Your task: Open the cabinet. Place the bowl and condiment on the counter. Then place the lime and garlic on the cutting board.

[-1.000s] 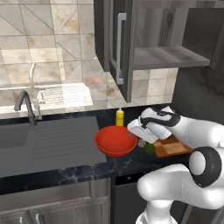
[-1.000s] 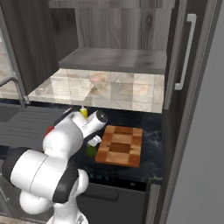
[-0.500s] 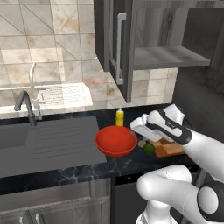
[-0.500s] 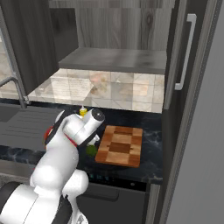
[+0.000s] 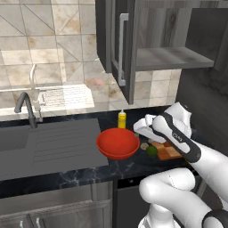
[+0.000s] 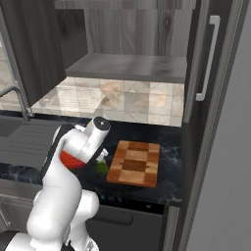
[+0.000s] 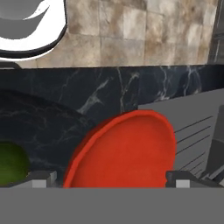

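Glossy red shallow bowl (image 5: 118, 143) on black marble counter (image 5: 67, 171) near its front edge, overlapping the grey drainboard (image 5: 53, 142), dark green lime (image 5: 152, 150) just right of bowl, gripper (image 7: 109, 179) spread wide and empty above bowl, checkered wooden cutting board (image 6: 135, 163) bare beyond lime.

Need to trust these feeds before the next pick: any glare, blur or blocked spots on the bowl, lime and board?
Left base view: soft but readable, no glare on the bowl; the arm hides most of the cutting board. Right base view: board clear, the arm covers most of the bowl. Hand view: bowl sharp, lime cut off at the edge.
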